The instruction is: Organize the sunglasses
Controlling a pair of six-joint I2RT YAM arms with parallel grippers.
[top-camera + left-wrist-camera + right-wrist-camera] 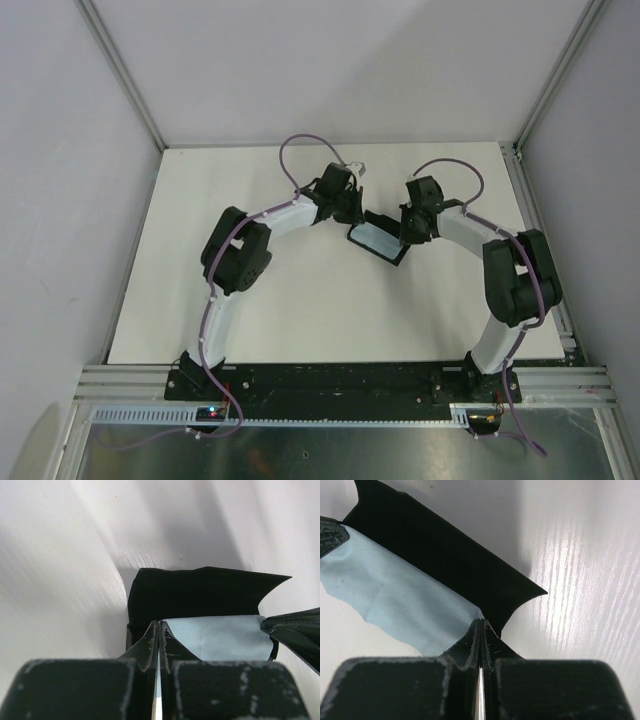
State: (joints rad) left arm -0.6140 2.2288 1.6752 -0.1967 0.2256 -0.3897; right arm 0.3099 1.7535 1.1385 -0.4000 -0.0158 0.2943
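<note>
Clamping blue cloth (220, 637) over black case (195, 592): left gripper (159, 626), right gripper (480, 625).

Bright, even overhead light; wrist cams' foreground blurry, maybe glare.

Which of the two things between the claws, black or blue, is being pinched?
The light blue cloth: the left claw and right claw are each shut on an edge of it. The black case lies open beneath it.
</note>
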